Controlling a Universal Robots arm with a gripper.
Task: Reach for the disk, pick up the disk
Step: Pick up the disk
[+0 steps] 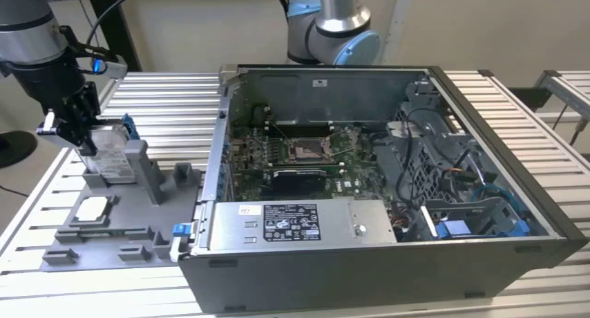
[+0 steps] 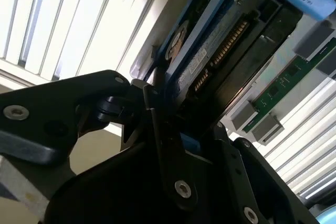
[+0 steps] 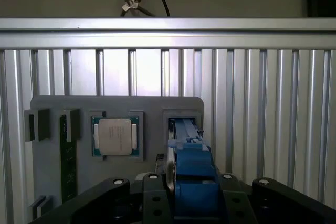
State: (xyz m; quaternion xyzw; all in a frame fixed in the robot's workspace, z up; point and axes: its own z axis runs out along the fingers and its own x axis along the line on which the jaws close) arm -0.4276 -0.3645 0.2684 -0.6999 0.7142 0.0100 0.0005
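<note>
The disk (image 1: 110,154) stands on edge in its slot at the back corner of the grey fixture tray (image 1: 120,218). Its long axis runs straight up from the tray into the gripper (image 1: 86,146). The gripper sits directly above the tray slot, straddling the disk's upper blue-railed end. In both wrist views it looks narrowed onto the disk, though contact is hard to confirm.

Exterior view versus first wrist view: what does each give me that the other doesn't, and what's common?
Exterior view: the open computer case and a second arm behind it. First wrist view: a green memory stick standing in the grey fixture. Both: the gripper at the upright disk, with the chip beside it on the fixture.
</note>
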